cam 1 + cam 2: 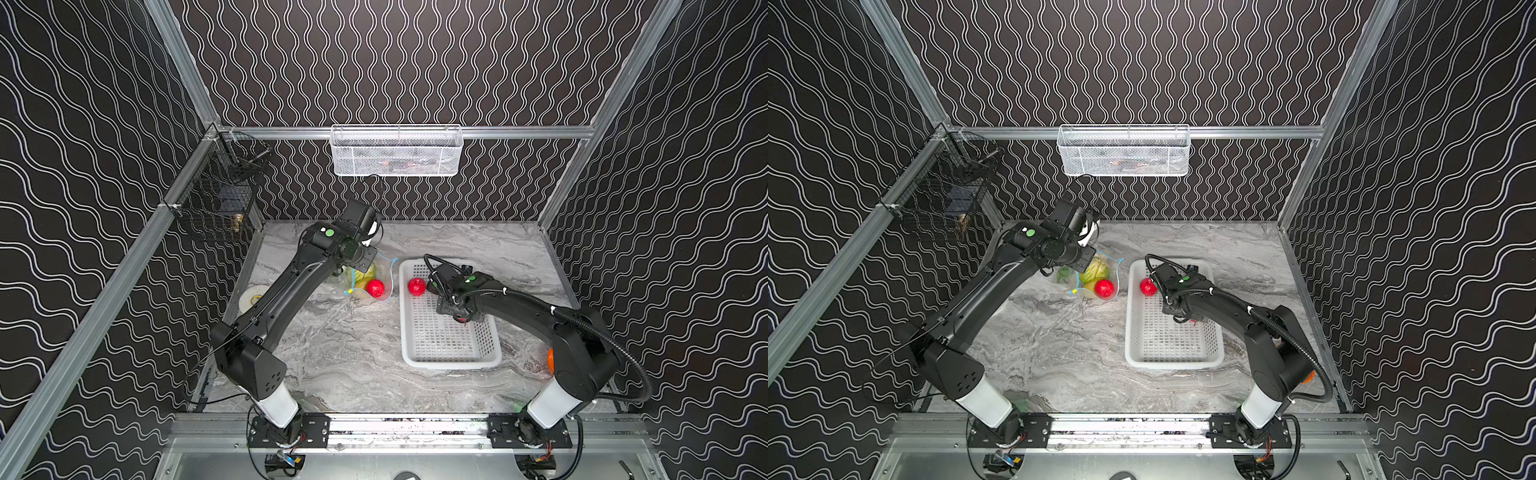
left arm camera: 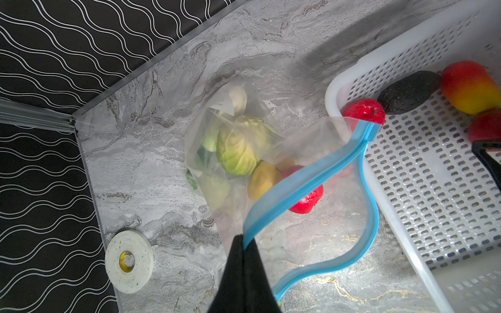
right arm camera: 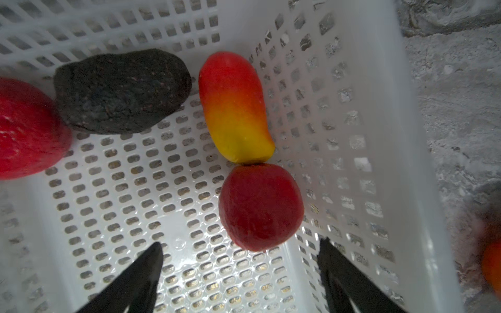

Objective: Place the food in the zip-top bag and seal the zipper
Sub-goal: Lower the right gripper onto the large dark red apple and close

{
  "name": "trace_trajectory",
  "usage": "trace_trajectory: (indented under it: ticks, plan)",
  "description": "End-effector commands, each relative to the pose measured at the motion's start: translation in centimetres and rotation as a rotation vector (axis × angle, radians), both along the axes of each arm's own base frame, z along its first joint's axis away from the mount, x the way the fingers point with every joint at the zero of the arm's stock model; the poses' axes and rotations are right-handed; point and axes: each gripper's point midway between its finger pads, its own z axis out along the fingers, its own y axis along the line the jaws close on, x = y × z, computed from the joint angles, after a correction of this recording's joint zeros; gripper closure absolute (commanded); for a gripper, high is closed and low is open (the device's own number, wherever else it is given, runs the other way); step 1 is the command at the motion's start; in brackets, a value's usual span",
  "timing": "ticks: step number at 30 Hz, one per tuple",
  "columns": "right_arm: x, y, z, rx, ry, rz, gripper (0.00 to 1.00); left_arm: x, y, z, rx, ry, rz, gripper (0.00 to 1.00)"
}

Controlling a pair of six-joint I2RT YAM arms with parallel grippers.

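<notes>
left wrist view: the left jaws are pinched tight on the zipper (image 2: 303,181), holding the mouth of the zip-top bag (image 2: 311,141) up and agape. A cabbage (image 2: 238,151) and a yellow piece (image 2: 261,180) lie inside, with a red fruit (image 2: 306,203) at the mouth. in both top views the bag sits mid-frame on the worktop (image 1: 340,353), just left of the white basket (image 1: 453,361). the right jaws gape wide and empty over the basket floor, with a round red fruit (image 3: 260,206) just ahead of them, touching a red-yellow piece (image 3: 235,108), and a dark item (image 3: 122,92) nearby.
</notes>
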Motion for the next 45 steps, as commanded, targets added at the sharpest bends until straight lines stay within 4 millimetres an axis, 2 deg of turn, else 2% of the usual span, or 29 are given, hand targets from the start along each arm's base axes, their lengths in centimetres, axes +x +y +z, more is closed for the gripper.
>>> trace_trajectory:
  ticks: [1,20,28,37,45]
  plan:
    - [0.3,-0.1,-0.1,-0.017,-0.001,-0.006,0.12,0.3,-0.1,0.1,-0.003,-0.008,-0.011,1.0]
    - [0.4,-0.9,-1.8,-0.097,0.051,-0.03,0.09,0.3,0.2,0.2,-0.017,-0.005,-0.004,1.0]
    - [0.7,-1.0,-1.8,-0.112,0.046,-0.036,0.16,0.3,0.3,0.0,-0.014,-0.001,-0.002,1.0]
    - [0.4,-0.9,-3.4,-0.125,0.095,-0.033,0.22,0.4,0.3,0.0,-0.017,0.001,0.0,1.0]
    - [0.6,-0.4,-3.3,-0.094,0.085,-0.028,0.35,0.4,0.2,0.0,-0.018,0.002,-0.002,1.0]
